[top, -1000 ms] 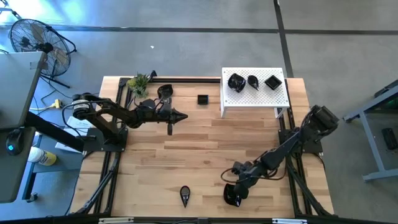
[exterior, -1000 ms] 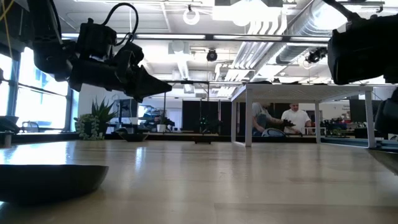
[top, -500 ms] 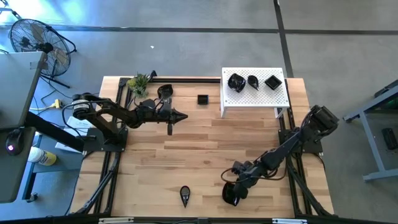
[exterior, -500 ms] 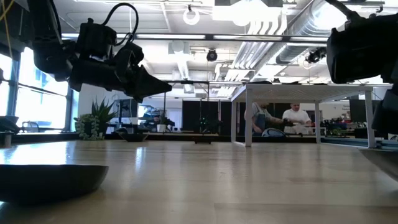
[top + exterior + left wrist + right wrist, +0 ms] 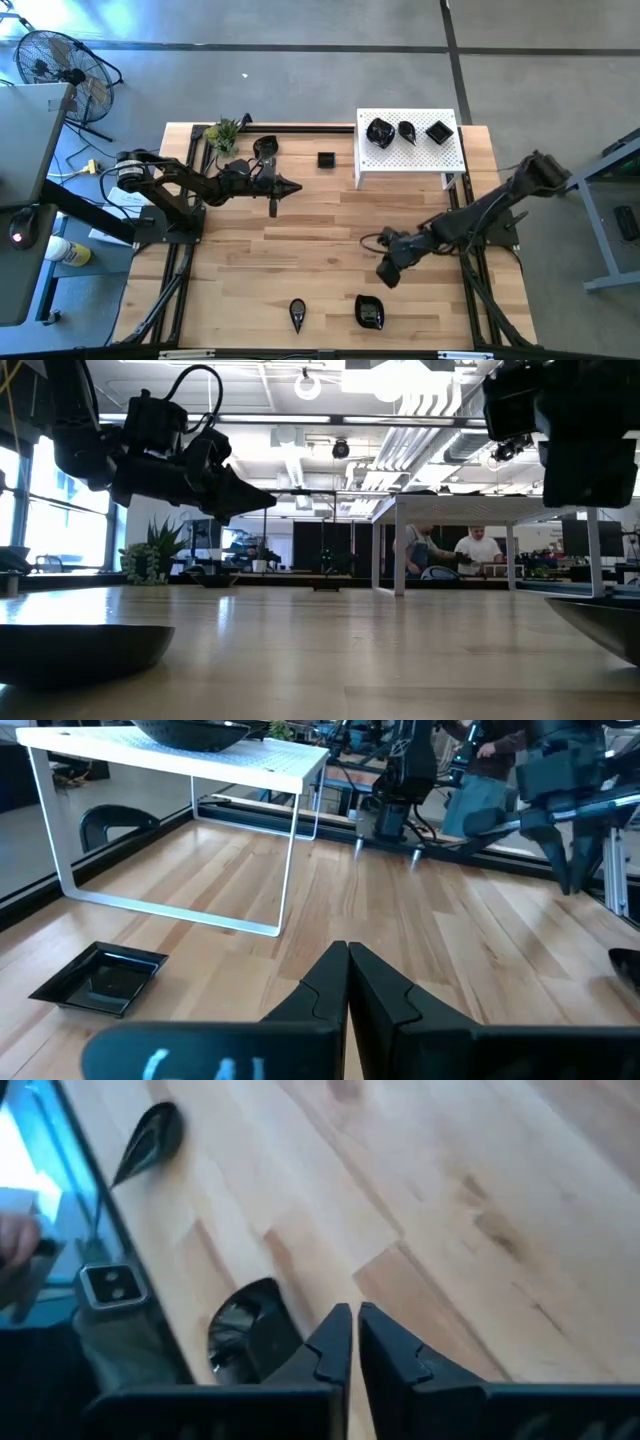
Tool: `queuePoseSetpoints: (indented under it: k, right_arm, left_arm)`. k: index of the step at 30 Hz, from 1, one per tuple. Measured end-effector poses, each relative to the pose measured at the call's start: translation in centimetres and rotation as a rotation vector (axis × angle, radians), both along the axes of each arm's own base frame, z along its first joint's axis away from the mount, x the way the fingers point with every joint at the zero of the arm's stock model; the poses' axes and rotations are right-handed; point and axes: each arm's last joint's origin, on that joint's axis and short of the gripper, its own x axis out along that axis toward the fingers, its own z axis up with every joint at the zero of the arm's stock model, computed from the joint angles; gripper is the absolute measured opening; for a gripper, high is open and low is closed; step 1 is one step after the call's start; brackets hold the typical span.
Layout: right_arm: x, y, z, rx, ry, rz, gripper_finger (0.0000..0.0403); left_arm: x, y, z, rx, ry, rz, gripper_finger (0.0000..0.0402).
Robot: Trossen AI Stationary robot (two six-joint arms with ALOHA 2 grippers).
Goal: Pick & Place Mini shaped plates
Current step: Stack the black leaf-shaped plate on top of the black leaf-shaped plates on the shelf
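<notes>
Mini shaped plates are spread over the table. A rounded one [image 5: 369, 312] and a teardrop one [image 5: 297, 314] lie flat near the near edge. A square one [image 5: 326, 159] and another plate [image 5: 265, 146] lie at the far side. Three more [image 5: 407, 130] sit on the white perforated platform [image 5: 450, 150]. My right gripper [image 5: 388, 275] hangs shut and empty above the wood, just beyond the rounded plate [image 5: 245, 1338]. My left gripper [image 5: 297, 187] waits shut and level above the far left part of the table, holding nothing.
A small green plant [image 5: 224, 133] stands at the far left corner. The platform's thin white legs [image 5: 290, 860] rise from the table beside the square plate [image 5: 100, 979]. Bare wood lies across the table's middle. People sit in the room beyond the table [image 5: 470, 552].
My right gripper has risen off the rounded plate near the table's near edge and drawn back toward the far edge. The plate stays flat on the table.
</notes>
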Motion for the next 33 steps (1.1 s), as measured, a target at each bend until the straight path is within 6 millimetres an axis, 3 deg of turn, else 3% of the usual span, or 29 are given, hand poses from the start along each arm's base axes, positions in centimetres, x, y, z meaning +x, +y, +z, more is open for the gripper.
queuePoseSetpoints:
  k: [3, 11, 16, 23, 33]
  right_arm:
    - [0.2, 0.8, -0.6, 0.027, 0.013, 0.056, 0.0040]
    - [2.1, 3.8, -4.7, 0.067, 0.009, 0.161, 0.0151]
    - [2.8, 4.6, -6.5, 0.094, 0.016, 0.190, 0.0172]
    - [2.9, 5.6, -7.2, 0.103, -0.014, 0.230, 0.0129]
    - [2.9, 5.6, -7.6, 0.097, 0.011, 0.237, 0.0014]
  left_arm:
    - [0.0, 0.0, 0.0, 0.000, 0.000, -0.001, 0.0005]
    - [0.0, 0.0, 0.0, 0.000, 0.001, -0.002, 0.0005]
    - [0.0, 0.0, 0.0, -0.001, 0.001, -0.002, 0.0005]
    - [0.0, 0.0, 0.0, -0.001, 0.002, -0.003, 0.0005]
    - [0.0, 0.0, 0.0, -0.001, 0.002, -0.003, 0.0005]
